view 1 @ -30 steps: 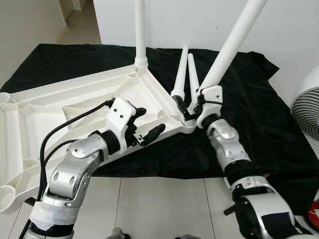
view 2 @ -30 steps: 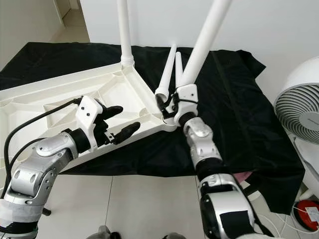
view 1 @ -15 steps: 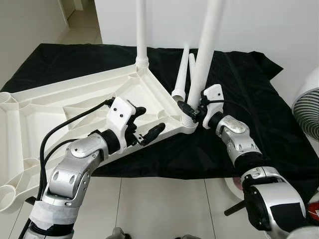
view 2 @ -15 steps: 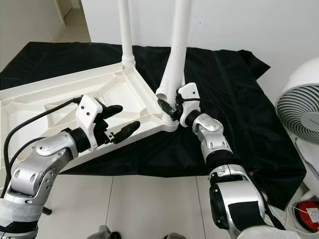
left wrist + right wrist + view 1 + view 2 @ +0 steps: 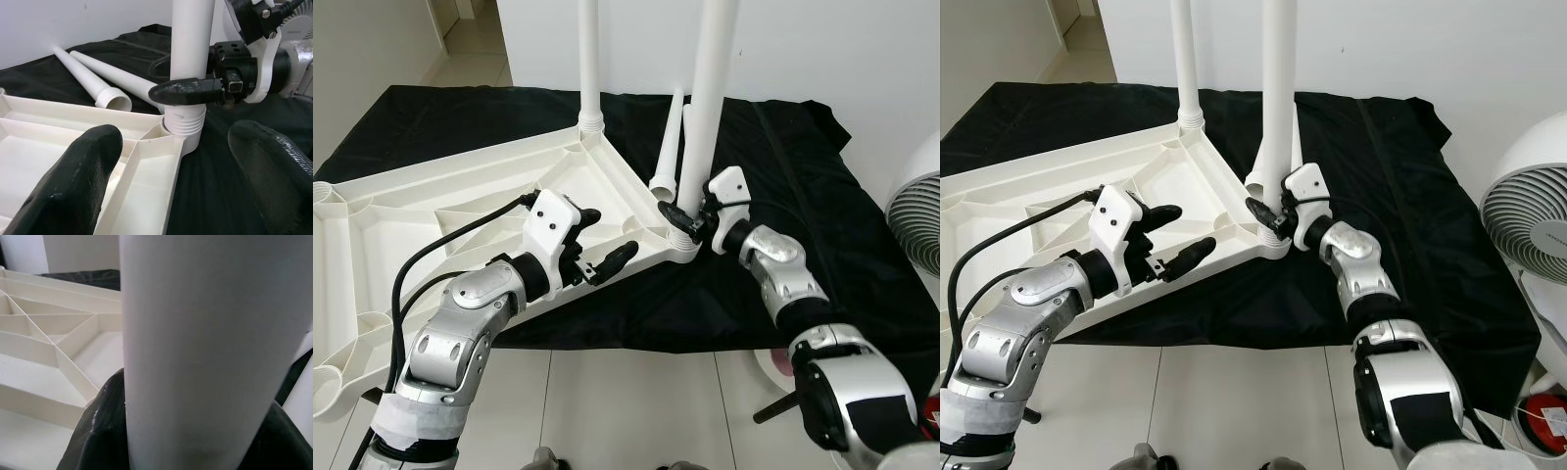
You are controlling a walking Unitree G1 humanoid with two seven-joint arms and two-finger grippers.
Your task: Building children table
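Two upright legs [image 5: 590,59] and loose legs [image 5: 668,147] crowding tabletop corner [image 5: 680,250]

White wall [image 5: 862,49], tiled floor [image 5: 636,411] w/ black cloth [image 5: 783,157] — fan [image 5: 1528,211] at right.

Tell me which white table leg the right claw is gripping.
The upright white plastic leg at the near corner of the upturned white tabletop, clamped just above its socket. Another stands at the far corner; two lie on the black cloth.

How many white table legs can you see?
4. One leg stands at the tabletop's far corner, one leg stands at the near corner in the right gripper, and two loose legs lie on the black cloth.
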